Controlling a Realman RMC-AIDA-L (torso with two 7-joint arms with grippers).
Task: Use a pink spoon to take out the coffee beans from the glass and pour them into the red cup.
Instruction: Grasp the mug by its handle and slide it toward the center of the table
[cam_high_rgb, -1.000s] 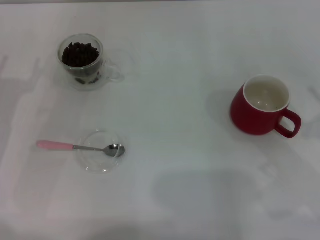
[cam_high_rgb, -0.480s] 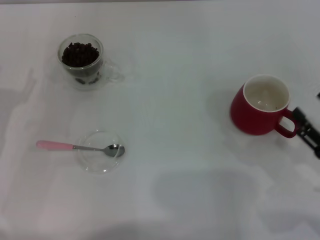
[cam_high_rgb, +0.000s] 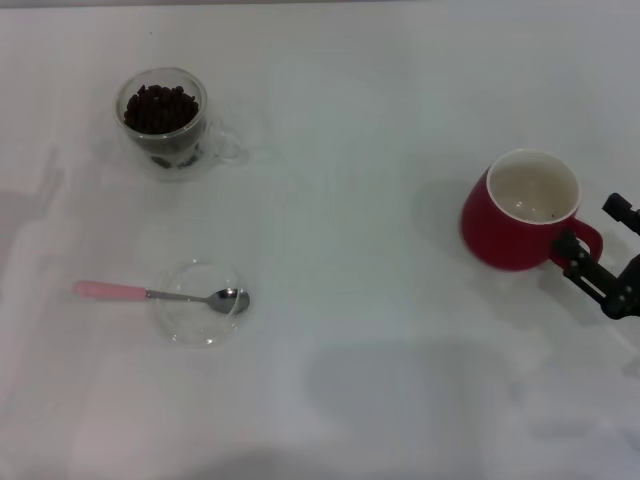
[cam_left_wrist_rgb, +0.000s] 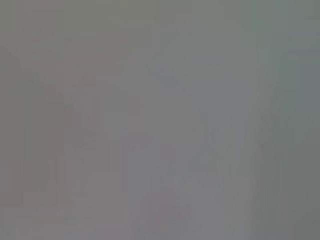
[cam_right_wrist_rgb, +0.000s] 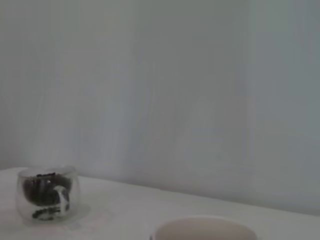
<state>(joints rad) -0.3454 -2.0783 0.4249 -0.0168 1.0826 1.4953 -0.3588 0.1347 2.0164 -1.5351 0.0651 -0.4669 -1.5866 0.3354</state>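
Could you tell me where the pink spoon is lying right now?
In the head view, the pink spoon lies on the robot's left, its bowl resting in the shallow clear dish, nearer the robot than the glass.

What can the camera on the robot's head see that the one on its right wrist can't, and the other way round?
Only the head view shows the pink spoon lying across a shallow clear dish, the red cup's outside and handle, and the right hand open beside that handle. Only the right wrist view shows a plain wall behind the table. Both show the glass of coffee beans and the cup's rim.
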